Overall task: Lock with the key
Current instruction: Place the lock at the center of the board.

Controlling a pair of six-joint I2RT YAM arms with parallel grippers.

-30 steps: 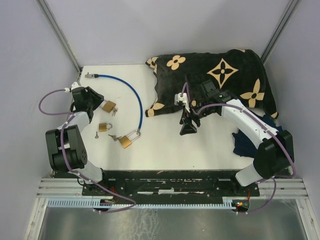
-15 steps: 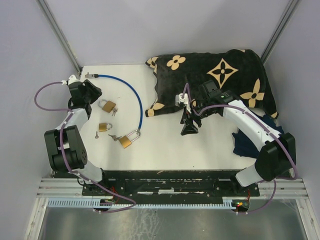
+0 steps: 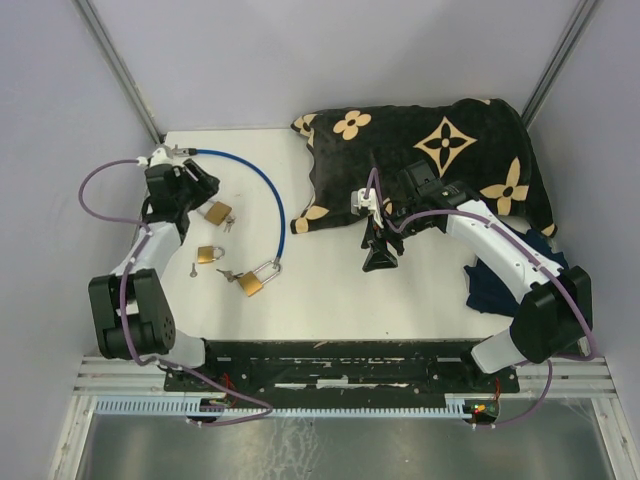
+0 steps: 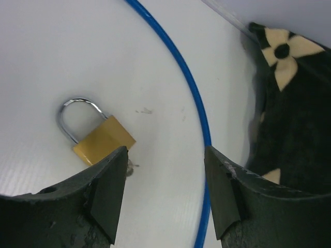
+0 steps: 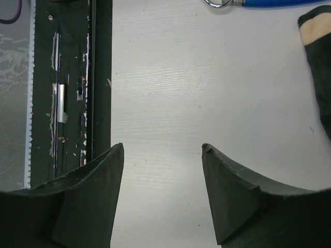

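White surface [image 3: 330, 300] has a black flower-print blanket [image 3: 440, 150] bunched at the far right and a blue cable [image 3: 262, 185] curving down the left side. Right fingers [image 5: 227, 201] are wide and empty, over bare surface beside the blanket. Left fingers [image 4: 106, 196] are spread wide too with nothing in them, just by a brass padlock [image 4: 101, 142] lying flat inside the cable's curve, small key [image 3: 228, 224] at its base.

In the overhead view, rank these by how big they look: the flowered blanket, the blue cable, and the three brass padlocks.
1. flowered blanket
2. blue cable, long but thin
3. farthest padlock and nearest padlock, on the cable's loop: they look alike, no ranking
4. middle padlock, smallest
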